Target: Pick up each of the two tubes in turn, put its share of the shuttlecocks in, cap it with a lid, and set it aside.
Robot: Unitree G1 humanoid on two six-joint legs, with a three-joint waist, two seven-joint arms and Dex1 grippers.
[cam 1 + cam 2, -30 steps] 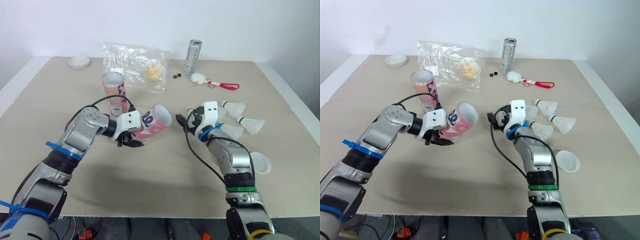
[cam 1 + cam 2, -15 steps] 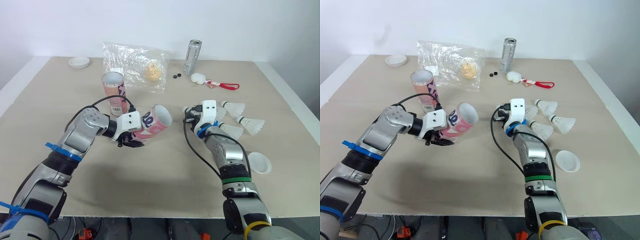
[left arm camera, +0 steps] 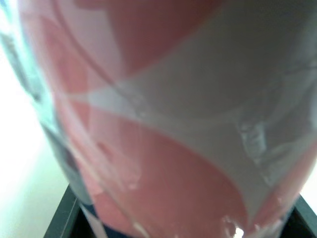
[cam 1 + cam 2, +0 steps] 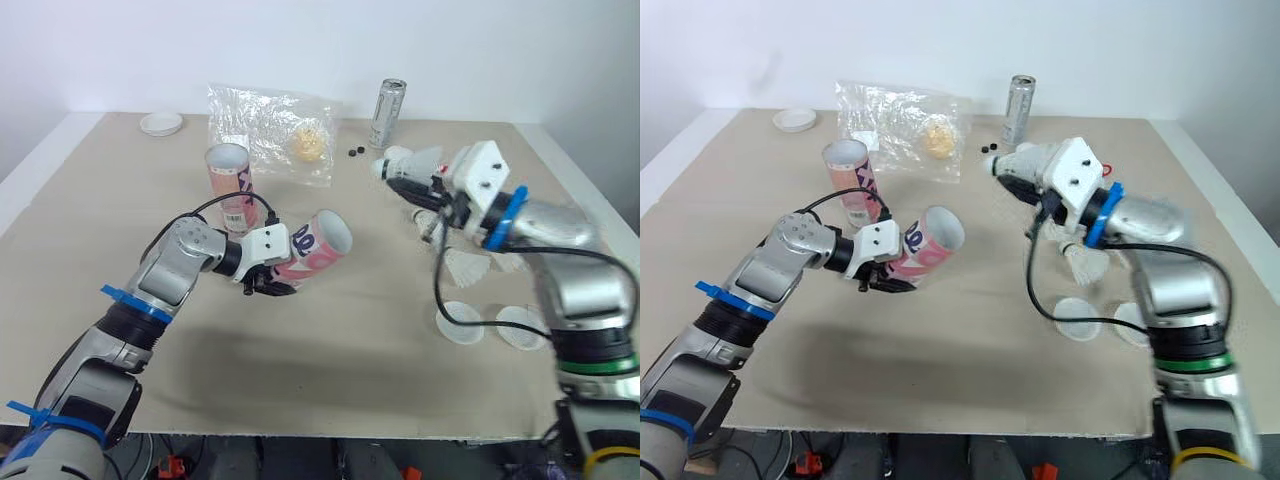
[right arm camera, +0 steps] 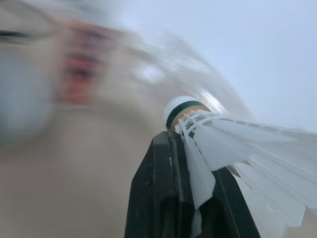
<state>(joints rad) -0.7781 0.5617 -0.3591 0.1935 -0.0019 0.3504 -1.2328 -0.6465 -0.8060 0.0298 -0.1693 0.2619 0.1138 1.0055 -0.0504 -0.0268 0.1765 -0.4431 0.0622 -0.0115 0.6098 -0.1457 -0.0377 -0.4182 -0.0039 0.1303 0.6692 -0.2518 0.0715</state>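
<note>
Upright tube (image 4: 229, 185) stands behind tilted tube (image 4: 318, 252); lids (image 4: 462, 323) lie right.

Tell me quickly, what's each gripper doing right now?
Left gripper: jaws shut on the tilted pink-and-white cardboard tube.
Right gripper: jaws shut on a white feathered shuttlecock.

A broad, white-edged beige matte tabletop (image 4: 300, 375) stands against a plain, bare white wall (image 4: 300, 45) under soft, even light from above.
</note>
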